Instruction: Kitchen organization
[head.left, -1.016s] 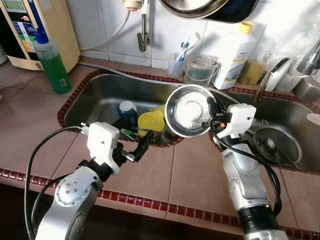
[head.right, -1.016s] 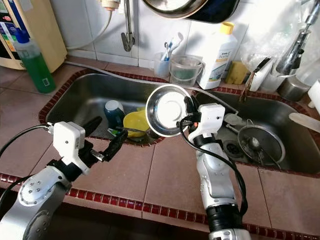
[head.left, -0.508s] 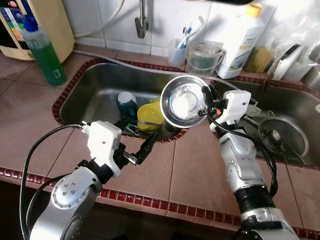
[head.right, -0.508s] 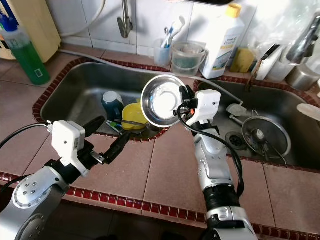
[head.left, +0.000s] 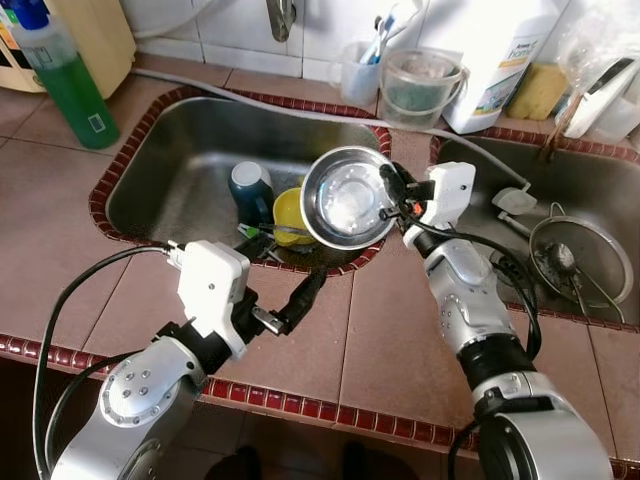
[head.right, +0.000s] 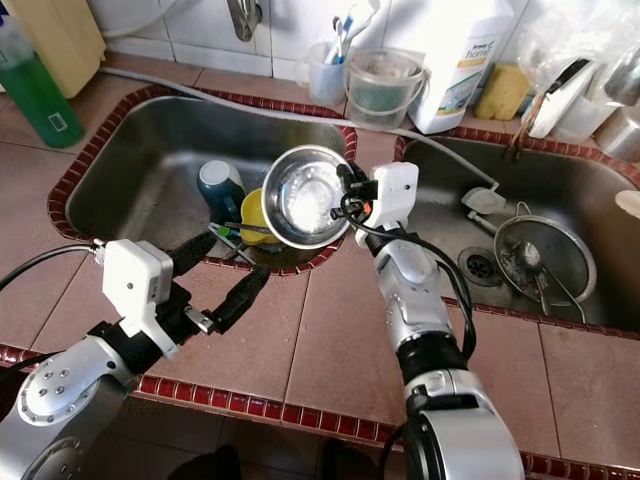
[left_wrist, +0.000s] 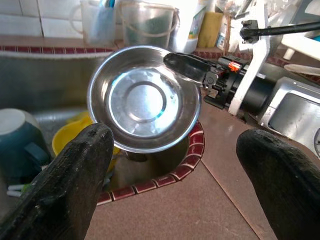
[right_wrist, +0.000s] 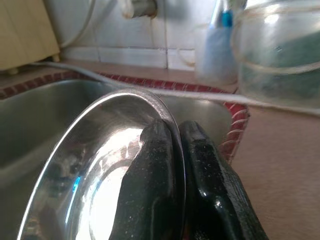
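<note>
Left claw (head.left: 300, 297) hangs wide open over the counter just in front of the left sink, nothing in it. Beyond, right claw (head.left: 388, 192) pinches the round shiny steel bowl (head.left: 344, 197) by its rim, above the left sink's (head.left: 190, 150) near-right corner.

A shiny silver steel bowl (head.left: 346, 196), a yellow cup (head.left: 288, 213), a teal mug (head.left: 250, 187), green dish soap (head.left: 60, 84), and brown tiles with dark-red trim (head.left: 310, 343).
</note>
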